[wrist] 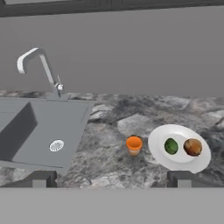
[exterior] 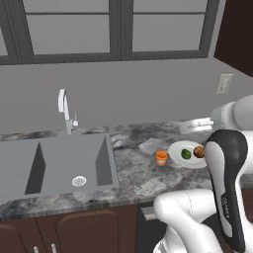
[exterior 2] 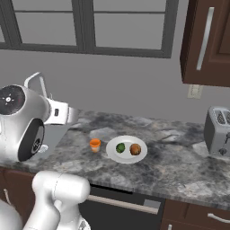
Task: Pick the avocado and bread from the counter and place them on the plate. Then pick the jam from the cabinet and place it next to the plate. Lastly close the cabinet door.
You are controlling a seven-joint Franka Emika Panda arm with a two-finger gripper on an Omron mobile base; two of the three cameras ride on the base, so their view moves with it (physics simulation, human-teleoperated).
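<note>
Two foods on plate [wrist: 162, 158], jam [wrist: 134, 145] beside it, hand [wrist: 111, 179] wide open, empty, hovering nearer.

Round white plate [wrist: 177, 162] carries a dark-green avocado ball [wrist: 171, 146] and brown-orange bread chunk [wrist: 192, 147]; orange-red jam [wrist: 134, 145] on grey-and-white marbled stone counter [wrist: 105, 127]; grey sink [wrist: 39, 127] left.

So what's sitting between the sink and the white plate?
A small orange jam stands on the counter between the sink and the plate, close beside the plate. The hand view shows it best; otherwise that stretch is bare marbled stone.
</note>
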